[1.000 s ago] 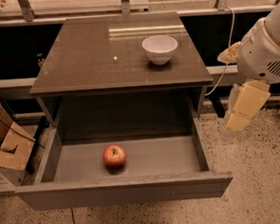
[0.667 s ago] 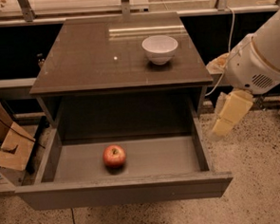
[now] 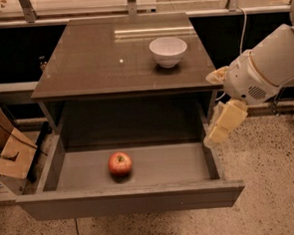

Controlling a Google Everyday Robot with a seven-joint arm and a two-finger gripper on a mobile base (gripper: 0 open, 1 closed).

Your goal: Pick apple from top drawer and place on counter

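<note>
Seen from above and in front, a grey-brown cabinet has its top drawer (image 3: 127, 201) pulled fully open. A small red apple (image 3: 120, 164) with a yellowish patch sits on the drawer's smooth grey floor, left of the middle and near the front panel, touching no wall. Above it, the glossy dark counter (image 3: 98, 62) holds a white bowl (image 3: 168, 51) towards its front right. The gripper (image 3: 211, 108) hangs in the air at the cabinet's right side, just beside the drawer's right wall, at the end of a white arm (image 3: 268, 67) reaching in from the right; its two cream fingers (image 3: 228, 122) are spread apart and hold nothing, well apart from the apple. Cardboard (image 3: 12, 157) lies on the speckled floor (image 3: 271, 191) at the left
</note>
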